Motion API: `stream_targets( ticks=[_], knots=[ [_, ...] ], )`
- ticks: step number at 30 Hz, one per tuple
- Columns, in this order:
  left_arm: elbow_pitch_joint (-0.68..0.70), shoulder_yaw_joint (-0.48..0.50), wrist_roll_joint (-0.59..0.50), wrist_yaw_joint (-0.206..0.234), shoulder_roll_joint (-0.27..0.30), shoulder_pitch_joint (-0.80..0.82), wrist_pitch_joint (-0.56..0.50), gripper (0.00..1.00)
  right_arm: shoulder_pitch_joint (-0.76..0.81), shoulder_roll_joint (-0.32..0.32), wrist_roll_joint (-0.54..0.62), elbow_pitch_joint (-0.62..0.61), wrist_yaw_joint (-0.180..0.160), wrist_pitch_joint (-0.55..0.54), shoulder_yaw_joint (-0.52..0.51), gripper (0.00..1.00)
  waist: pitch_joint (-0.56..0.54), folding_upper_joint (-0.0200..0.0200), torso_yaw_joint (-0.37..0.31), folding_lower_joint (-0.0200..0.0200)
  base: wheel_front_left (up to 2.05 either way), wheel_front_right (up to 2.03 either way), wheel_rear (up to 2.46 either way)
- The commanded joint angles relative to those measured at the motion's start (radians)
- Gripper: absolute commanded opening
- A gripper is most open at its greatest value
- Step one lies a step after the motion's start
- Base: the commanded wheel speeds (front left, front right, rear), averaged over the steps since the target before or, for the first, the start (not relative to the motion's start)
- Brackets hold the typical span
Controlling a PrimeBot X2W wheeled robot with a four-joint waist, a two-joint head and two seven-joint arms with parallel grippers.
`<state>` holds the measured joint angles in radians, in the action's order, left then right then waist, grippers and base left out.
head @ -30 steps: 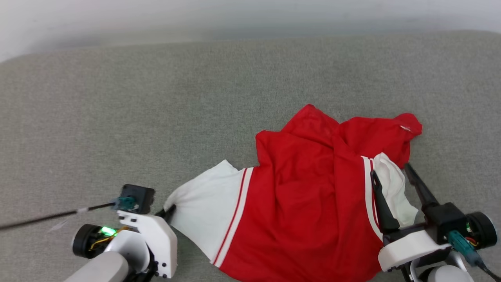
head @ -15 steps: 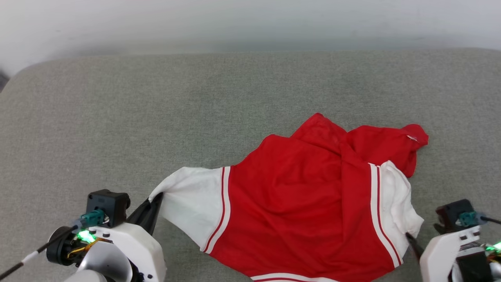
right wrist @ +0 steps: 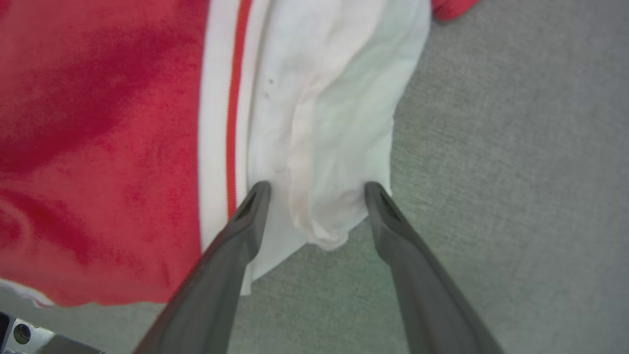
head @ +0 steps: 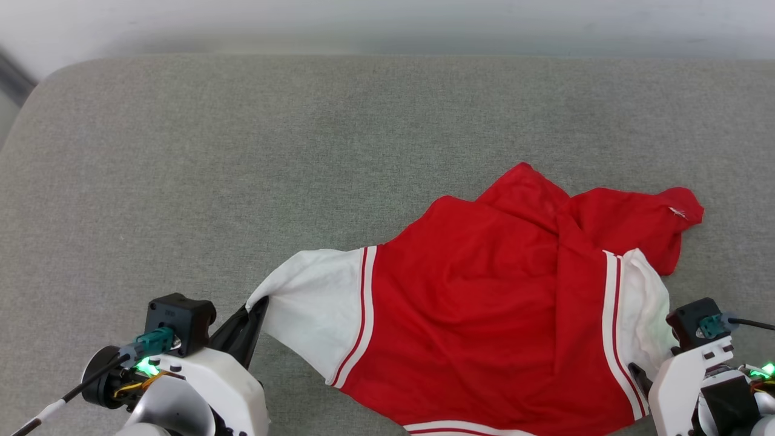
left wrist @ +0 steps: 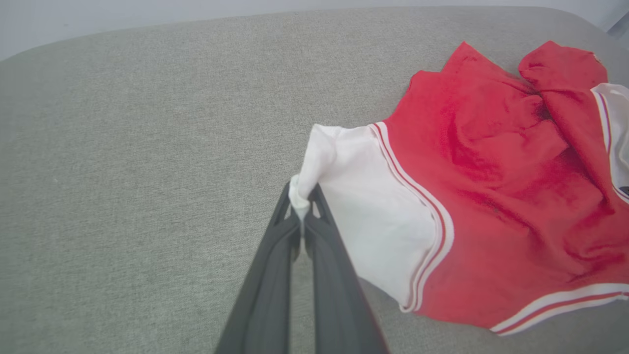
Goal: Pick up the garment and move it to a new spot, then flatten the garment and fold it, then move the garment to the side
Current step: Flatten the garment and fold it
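The garment, a red shirt with white sleeves and red-and-white striped trim, lies rumpled on the grey cushion, back side up. My left gripper is shut on the tip of its left white sleeve; the wrist view shows the cloth pinched between the fingertips. My right gripper stands open over the other white sleeve, one finger on each side of its folded end. In the head view that gripper's body sits at the lower right beside the sleeve.
The cushion's far edge meets a pale wall at the top. Its rounded left corner drops off at the upper left. A black cable trails from my left wrist.
The head camera has shifted. My left gripper has lifted the tip of the left sleeve. My right gripper has pulled back toward the lower right, down to the right sleeve's end.
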<state>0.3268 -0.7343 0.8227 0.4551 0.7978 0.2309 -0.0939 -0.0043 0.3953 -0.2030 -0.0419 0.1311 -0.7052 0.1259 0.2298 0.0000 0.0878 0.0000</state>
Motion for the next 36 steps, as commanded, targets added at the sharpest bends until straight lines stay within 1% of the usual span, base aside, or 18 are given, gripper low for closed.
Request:
stream_targets(
  ticks=[1,6,9,10,11,12,15,18,23,26,31,36],
  knots=[
    [-0.008,-0.004,0.002,-0.013,-0.009,0.016,0.001,0.00,-0.018,0.002,-0.008,0.050,-0.001,0.014,0.018,1.00,0.012,0.0000,0.011,0.0000,0.00,0.00,0.00],
    [-0.019,-0.009,0.004,-0.024,-0.011,0.022,-0.004,0.00,-0.032,-0.005,-0.010,0.107,-0.001,0.041,0.016,1.00,0.021,0.0000,0.016,0.0000,0.00,0.00,0.00],
    [-0.027,-0.011,0.008,-0.030,-0.011,0.021,-0.005,0.00,-0.042,-0.016,-0.018,0.151,-0.001,0.057,-0.003,1.00,0.023,0.0000,0.017,0.0000,0.00,0.00,0.00],
    [-0.030,-0.011,0.011,-0.030,-0.010,0.019,-0.005,0.00,-0.046,-0.022,-0.017,0.164,-0.002,0.066,-0.019,0.74,0.022,0.0000,0.017,0.0000,0.00,0.00,0.00],
    [-0.034,-0.011,0.014,-0.031,-0.009,0.017,-0.006,0.00,-0.053,-0.020,-0.011,0.170,-0.002,0.081,-0.023,0.13,0.021,0.0000,0.017,0.0000,0.00,0.00,0.00],
    [-0.038,-0.013,0.013,-0.031,-0.006,0.015,-0.008,0.00,-0.061,-0.019,-0.006,0.176,-0.002,0.095,-0.026,0.00,0.019,0.0000,0.016,0.0000,0.00,0.00,0.00],
    [-0.048,-0.013,0.016,-0.028,-0.003,0.003,-0.008,0.00,-0.060,-0.031,-0.033,0.174,-0.001,0.119,-0.026,0.00,0.002,0.0000,0.011,0.0000,0.00,0.00,0.00],
    [-0.051,-0.005,0.025,-0.022,0.004,-0.012,-0.002,0.00,-0.049,-0.027,-0.066,0.139,-0.001,0.122,-0.041,0.00,-0.023,0.0000,0.001,0.0000,0.00,0.00,0.00],
    [-0.041,0.012,0.041,-0.011,0.027,-0.047,0.015,0.00,-0.022,-0.001,-0.108,0.052,-0.001,0.090,-0.085,0.00,-0.073,0.0000,-0.023,0.0000,0.00,0.00,0.00],
    [-0.024,0.028,0.065,-0.017,0.037,-0.073,0.032,0.00,-0.006,-0.006,-0.172,-0.017,-0.001,0.058,-0.111,0.00,-0.105,0.0000,-0.040,0.0000,0.00,0.00,0.00],
    [0.009,0.077,0.080,0.000,0.091,-0.115,0.072,0.00,0.003,0.018,-0.263,-0.134,-0.001,-0.002,-0.148,0.00,-0.158,0.0000,-0.067,0.0000,0.00,0.00,0.00],
    [0.067,0.144,0.094,0.018,0.158,-0.148,0.120,0.00,-0.027,0.027,-0.349,-0.226,-0.001,-0.053,-0.198,0.00,-0.207,0.0000,-0.087,0.0000,0.00,0.00,0.00]
  ],
)
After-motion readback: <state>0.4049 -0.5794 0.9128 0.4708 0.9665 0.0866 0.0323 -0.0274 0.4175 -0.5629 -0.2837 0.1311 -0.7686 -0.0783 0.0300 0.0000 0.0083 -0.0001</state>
